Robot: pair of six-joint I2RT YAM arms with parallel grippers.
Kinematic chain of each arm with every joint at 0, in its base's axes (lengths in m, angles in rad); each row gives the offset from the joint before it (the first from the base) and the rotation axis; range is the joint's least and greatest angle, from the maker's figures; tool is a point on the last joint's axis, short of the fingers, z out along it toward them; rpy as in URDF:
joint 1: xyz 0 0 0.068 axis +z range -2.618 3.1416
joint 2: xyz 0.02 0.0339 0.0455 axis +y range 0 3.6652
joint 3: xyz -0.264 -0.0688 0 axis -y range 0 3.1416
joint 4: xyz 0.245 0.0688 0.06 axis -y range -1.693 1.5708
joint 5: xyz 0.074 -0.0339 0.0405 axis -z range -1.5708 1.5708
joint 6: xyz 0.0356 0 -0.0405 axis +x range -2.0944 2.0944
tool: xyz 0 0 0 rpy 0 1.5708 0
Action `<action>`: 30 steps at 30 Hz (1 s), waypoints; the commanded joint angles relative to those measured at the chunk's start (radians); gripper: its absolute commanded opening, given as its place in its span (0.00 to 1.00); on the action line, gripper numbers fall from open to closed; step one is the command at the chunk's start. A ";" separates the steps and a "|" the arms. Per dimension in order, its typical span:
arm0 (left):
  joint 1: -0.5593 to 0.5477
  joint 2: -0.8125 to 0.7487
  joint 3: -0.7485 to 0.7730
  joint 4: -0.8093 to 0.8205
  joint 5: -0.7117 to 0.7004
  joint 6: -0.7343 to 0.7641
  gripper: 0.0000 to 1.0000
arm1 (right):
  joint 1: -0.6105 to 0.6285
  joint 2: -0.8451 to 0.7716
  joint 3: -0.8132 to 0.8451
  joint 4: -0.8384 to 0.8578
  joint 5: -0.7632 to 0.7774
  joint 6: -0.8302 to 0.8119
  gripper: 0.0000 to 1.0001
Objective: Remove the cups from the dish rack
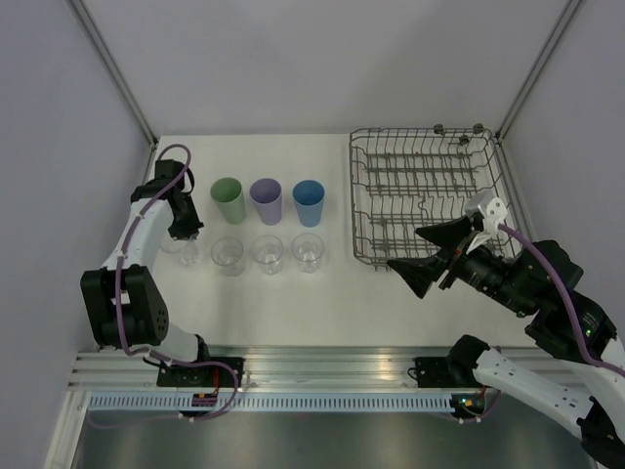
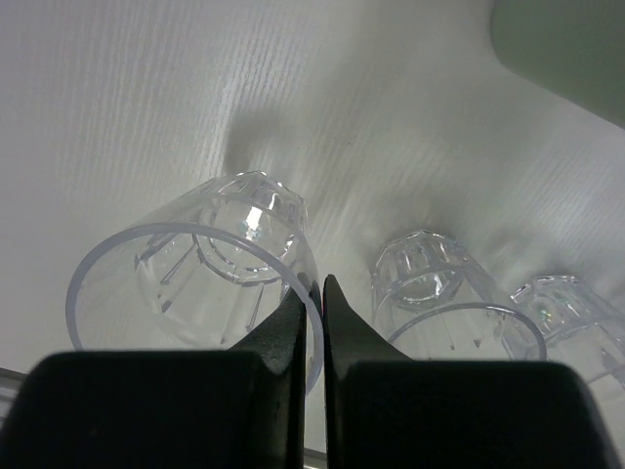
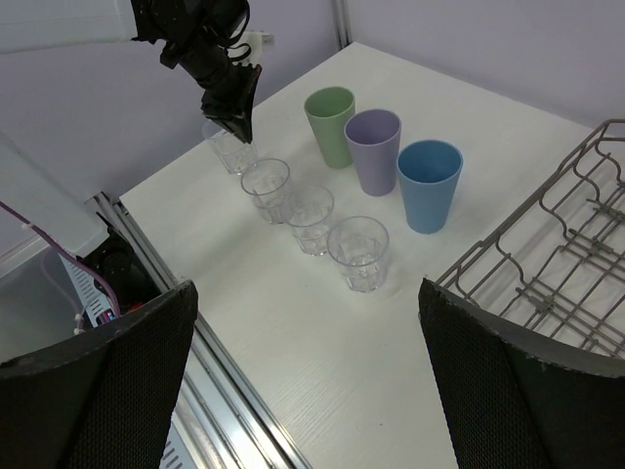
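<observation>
From above, the grey wire dish rack [image 1: 427,195] holds no cups; three pastel tumblers [image 1: 268,201] and four clear ribbed cups [image 1: 269,253] stand in two rows on the white tabletop [image 1: 332,313]. The left gripper [image 1: 184,234] sits at the leftmost clear cup [image 1: 186,256]; the right gripper [image 1: 430,256] hangs spread by the rack. The left wrist view shows the left fingers [image 2: 278,342] pinching that cup's thin wall at the rim: likely light, stiff, slick, so a rim pinch suits. In the right wrist view, the right fingers [image 3: 98,391] gape wide, empty

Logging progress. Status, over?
Left pincer shut on end clear cup's rim; right pincer open. Dish rack empty, cups on table. Nothing blocking.
</observation>
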 commanded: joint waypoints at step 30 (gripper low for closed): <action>-0.004 0.003 -0.185 0.141 0.047 -0.003 0.02 | 0.000 -0.022 0.000 0.000 0.022 -0.057 0.98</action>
